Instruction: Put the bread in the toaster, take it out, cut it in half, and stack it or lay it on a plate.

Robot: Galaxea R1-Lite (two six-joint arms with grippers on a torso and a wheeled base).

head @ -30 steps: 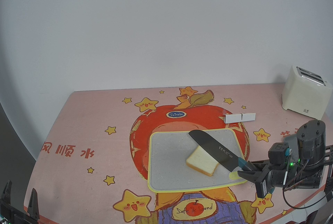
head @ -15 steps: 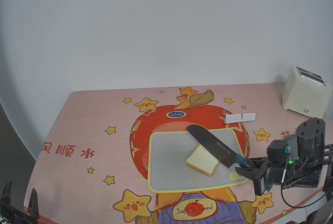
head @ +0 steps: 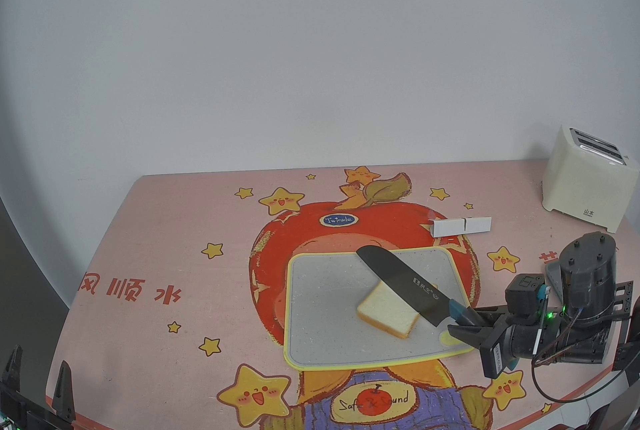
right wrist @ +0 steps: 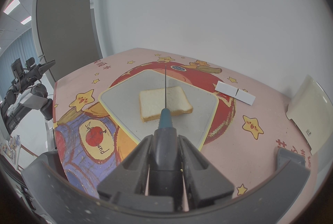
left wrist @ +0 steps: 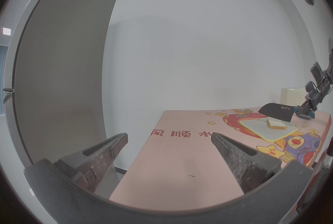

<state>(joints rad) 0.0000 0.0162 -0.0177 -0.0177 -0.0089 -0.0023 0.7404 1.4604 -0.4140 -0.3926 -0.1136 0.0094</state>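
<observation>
**Knife poised over the bread on the board**

The bread [head: 389, 313] is one pale slice lying flat on the grey board [head: 320, 318], just ahead of the right gripper [head: 467, 326]. It looks whole, with no cut showing. The knife [head: 403, 281] runs forward from that gripper. Its dark blade stands on edge and crosses above the slice's far corner, with the tip reaching past the bread over the board's far part. In the right wrist view the blade [right wrist: 165, 89] shows as a thin line down the middle of the slice [right wrist: 164, 103]. Whether the edge touches the crust cannot be told.

The right gripper is pinched on the knife's handle, a finger on each side of it. It hangs at the board's near right corner, just off the yellow rim.

A white slotted strip [head: 461, 225] lies on the table [head: 167, 238] beyond the board, ahead of the gripper. The toaster [head: 587, 175] stands farther back to the gripper's right, at the table's far corner, well apart from the board.

The left gripper [left wrist: 169, 136] is far off to the left of the knife, at the table's near left corner. Its fingers are spread wide and hold nothing. From there the board [left wrist: 256, 125], bread [left wrist: 276, 124] and knife [left wrist: 277, 111] show across the table.
</observation>
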